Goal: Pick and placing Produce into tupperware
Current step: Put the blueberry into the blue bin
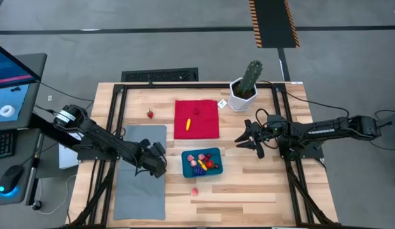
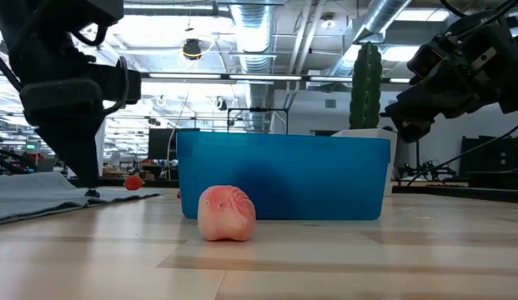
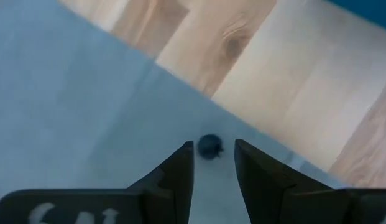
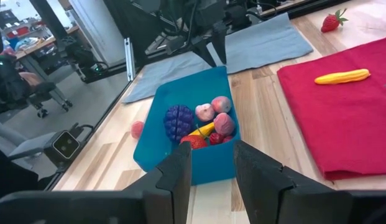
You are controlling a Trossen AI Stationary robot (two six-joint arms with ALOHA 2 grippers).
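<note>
Fingers of the left hand stand apart over the grey mat, straddling a small dark blue piece that lies between the tips, not yet gripped. Beside the mat sits the tupperware, already holding several produce pieces. The right hand, fingers also apart, waits empty near the cactus. Risk: the tiny round piece may squirt or roll off the soft mat if the fingers close off-centre

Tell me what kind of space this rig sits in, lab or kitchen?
Most likely a lab or open-plan workshop, not a kitchen. The low view shows exposed ceiling ducts and strip lights; the high view shows a monitor and mouse beside the wooden table, on a grey concrete floor with hazard-striped tape.
</note>
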